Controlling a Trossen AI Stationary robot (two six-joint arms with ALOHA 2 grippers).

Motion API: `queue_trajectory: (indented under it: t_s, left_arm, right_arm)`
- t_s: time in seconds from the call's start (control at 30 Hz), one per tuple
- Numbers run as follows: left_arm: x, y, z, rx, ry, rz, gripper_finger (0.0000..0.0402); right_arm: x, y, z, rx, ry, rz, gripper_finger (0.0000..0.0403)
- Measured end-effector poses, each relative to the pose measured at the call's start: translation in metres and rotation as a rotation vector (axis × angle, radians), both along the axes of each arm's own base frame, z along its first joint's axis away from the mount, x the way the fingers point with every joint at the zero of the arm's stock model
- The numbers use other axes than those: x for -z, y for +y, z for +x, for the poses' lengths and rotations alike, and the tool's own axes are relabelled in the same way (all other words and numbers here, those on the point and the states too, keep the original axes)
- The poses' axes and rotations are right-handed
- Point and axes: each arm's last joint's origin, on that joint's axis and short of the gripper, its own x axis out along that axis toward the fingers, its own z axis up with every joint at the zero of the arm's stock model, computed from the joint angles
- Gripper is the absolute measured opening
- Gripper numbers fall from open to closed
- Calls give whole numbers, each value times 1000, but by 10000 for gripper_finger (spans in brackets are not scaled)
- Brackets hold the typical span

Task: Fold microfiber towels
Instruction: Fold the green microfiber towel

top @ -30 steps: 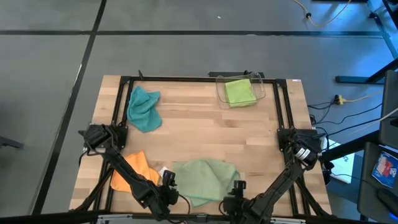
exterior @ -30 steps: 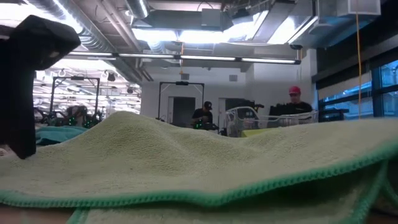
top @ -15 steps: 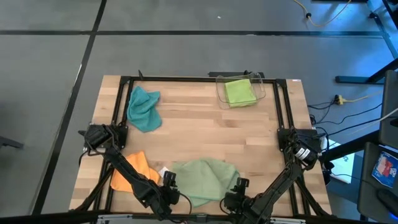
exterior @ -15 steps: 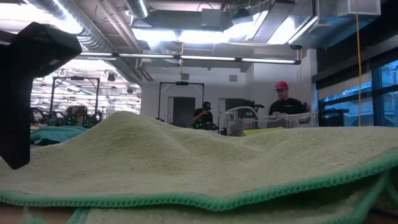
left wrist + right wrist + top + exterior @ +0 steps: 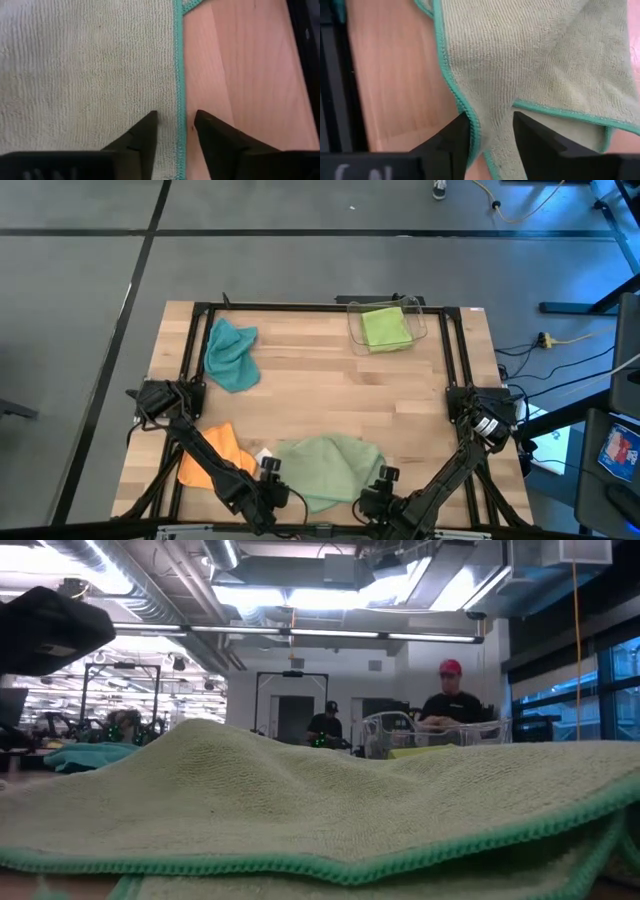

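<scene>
Both grippers, left (image 5: 175,125) and right (image 5: 490,125), straddle the sage towel's (image 5: 325,465) near hem with fingers spread; far counter (image 5: 310,375) holds a teal towel and a clear bin with a lime-green towel.

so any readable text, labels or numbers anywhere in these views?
None readable.
The white marks on the right gripper's housing in the right wrist view are cut off and blurred.
The blue screen at the high view's right edge is too small to read.
The pale sage green towel shows no tag.
</scene>
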Motion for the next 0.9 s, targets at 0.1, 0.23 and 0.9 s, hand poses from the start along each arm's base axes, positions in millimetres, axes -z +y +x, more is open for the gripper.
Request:
queue_trajectory:
  t_s: [0.1,0.23,0.9]
  left_arm:
    - [0,0,0,-18,-4,-10,88]
    - [0,1,2,-76,-30,-13,40]
    - [-60,39,11,-363,-147,-151,0]
  right_arm:
    - [0,1,1,-1,-7,9,126]
    - [0,2,1,-3,-1,27,96]
    - [-47,2,6,-107,43,-110,4]
